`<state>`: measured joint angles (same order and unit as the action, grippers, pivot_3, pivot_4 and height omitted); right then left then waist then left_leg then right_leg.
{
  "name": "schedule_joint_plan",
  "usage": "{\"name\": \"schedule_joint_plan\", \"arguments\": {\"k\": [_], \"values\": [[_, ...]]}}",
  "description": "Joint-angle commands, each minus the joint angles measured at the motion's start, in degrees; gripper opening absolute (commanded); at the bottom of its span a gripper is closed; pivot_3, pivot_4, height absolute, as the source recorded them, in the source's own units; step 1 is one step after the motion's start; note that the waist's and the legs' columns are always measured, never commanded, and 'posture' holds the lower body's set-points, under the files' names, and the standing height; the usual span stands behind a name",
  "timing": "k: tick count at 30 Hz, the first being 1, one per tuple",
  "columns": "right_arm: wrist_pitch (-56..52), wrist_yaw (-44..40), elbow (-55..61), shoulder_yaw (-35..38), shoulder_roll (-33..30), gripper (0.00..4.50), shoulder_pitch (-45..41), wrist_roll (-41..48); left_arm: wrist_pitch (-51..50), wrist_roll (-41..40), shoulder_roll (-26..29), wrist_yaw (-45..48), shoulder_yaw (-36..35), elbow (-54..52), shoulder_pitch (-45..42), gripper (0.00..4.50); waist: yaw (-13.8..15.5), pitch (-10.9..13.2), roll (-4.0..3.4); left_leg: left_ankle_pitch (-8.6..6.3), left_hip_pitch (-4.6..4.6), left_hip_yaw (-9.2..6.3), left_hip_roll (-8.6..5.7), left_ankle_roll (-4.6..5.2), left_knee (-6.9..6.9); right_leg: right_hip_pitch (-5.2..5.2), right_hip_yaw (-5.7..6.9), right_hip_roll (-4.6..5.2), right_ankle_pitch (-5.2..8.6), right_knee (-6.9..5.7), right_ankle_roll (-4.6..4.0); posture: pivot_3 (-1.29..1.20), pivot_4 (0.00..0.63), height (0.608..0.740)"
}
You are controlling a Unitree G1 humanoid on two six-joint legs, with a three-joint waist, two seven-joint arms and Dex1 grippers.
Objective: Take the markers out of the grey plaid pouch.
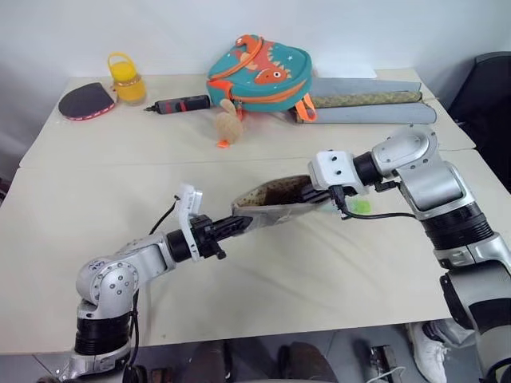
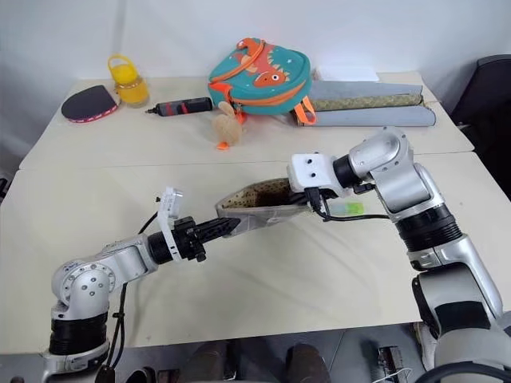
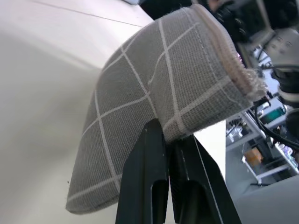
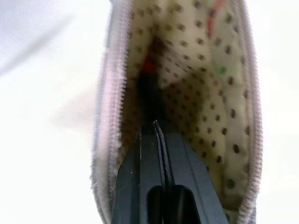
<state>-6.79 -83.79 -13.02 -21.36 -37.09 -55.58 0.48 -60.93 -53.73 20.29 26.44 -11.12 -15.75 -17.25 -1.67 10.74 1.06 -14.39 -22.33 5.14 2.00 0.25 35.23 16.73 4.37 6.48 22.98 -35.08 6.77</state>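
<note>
Inside the grey plaid pouch (image 4: 187, 93) the right gripper (image 4: 156, 123) is seen pressed together, empty, just short of a dark marker (image 4: 150, 81) with a red end. The marker should be drawn straight out along the open zip while the left gripper (image 3: 169, 135), clamped on the pouch's closed end, keeps it lifted above the table (image 1: 335, 271). The marker itself is shadowed; other markers are hidden.

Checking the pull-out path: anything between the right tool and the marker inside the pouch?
Nothing visible. The right tool is already inside the open grey plaid pouch, shut, with a dark, red-ended marker right at its tips. The left tool pinches the pouch's other end.
</note>
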Motion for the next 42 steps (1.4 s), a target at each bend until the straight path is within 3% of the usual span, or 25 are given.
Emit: {"name": "schedule_joint_plan", "arguments": {"k": [1, 7, 12, 15, 18, 37, 42], "values": [[6.9, 6.2, -5.1, -2.4, 4.6, 0.04, -2.0, -5.0, 4.1, 1.8, -0.3, 2.2, 0.1, 3.1, 0.7, 0.0, 0.0, 0.0, 0.0, 0.0, 0.01, 0.01, 0.0, 0.0, 0.0, 0.0, -0.01, 0.0, 0.0, -0.01, 0.0, 0.0, 0.15, 0.74], [12.8, 9.8, -11.3, -4.4, 7.3, 0.04, -3.0, -9.6, 7.5, 5.1, -0.7, 1.9, 1.1, 6.4, 1.6, 0.0, 0.2, 0.0, 0.01, 0.01, -0.05, -0.04, -0.07, -0.01, 0.01, 0.02, 0.03, 0.04, 0.0, -0.01, 0.0, 0.0, 0.15, 0.74], [11.1, 8.5, -12.3, -4.0, 8.9, 0.04, -3.6, -8.9, 9.3, 6.6, -0.6, 2.8, 1.0, 7.9, 2.8, 0.0, -0.1, 0.0, 0.01, 0.02, 0.02, -0.02, -0.01, -0.03, 0.01, 0.0, 0.01, 0.02, 0.0, -0.06, 0.0, 0.0, 0.15, 0.74], [10.6, 8.3, -13.5, -4.3, 9.1, 0.56, -3.8, -9.6, 10.1, 6.6, -1.0, 2.5, 1.1, 8.1, 2.7, 0.0, -0.1, 0.0, 0.0, 0.02, 0.07, -0.01, 0.01, -0.04, 0.01, 0.0, -0.01, 0.01, 0.0, -0.16, 0.0, 0.0, 0.15, 0.74], [12.1, 8.3, -13.5, -5.5, 9.1, 1.52, -2.9, -11.0, 10.2, 7.1, -1.0, 2.3, 1.9, 7.4, 2.7, 0.0, -0.1, 0.0, 0.01, 0.02, 0.07, -0.01, 0.0, -0.03, 0.01, 0.01, -0.01, 0.03, 0.0, -0.21, 0.0, 0.0, 0.15, 0.74], [18.4, 13.0, -25.5, -8.5, 14.9, 1.52, -2.6, -17.0, 10.9, 8.4, -1.3, 2.0, 3.5, 6.2, 3.1, 0.0, -0.9, 0.0, 0.03, 0.03, 0.19, 0.0, 0.03, -0.06, 0.01, 0.0, -0.04, 0.02, 0.0, -0.36, 0.0, 0.0, 0.15, 0.74], [17.2, 11.3, -23.2, -6.7, 14.6, 0.54, -1.8, -14.4, 11.5, 8.6, -1.0, 1.7, 3.2, 5.9, 3.2, 0.0, -0.9, 0.0, 0.03, 0.04, 0.22, 0.0, 0.03, -0.08, 0.01, 0.0, -0.06, 0.02, 0.0, -0.44, 0.0, 0.0, 0.15, 0.74]]}}
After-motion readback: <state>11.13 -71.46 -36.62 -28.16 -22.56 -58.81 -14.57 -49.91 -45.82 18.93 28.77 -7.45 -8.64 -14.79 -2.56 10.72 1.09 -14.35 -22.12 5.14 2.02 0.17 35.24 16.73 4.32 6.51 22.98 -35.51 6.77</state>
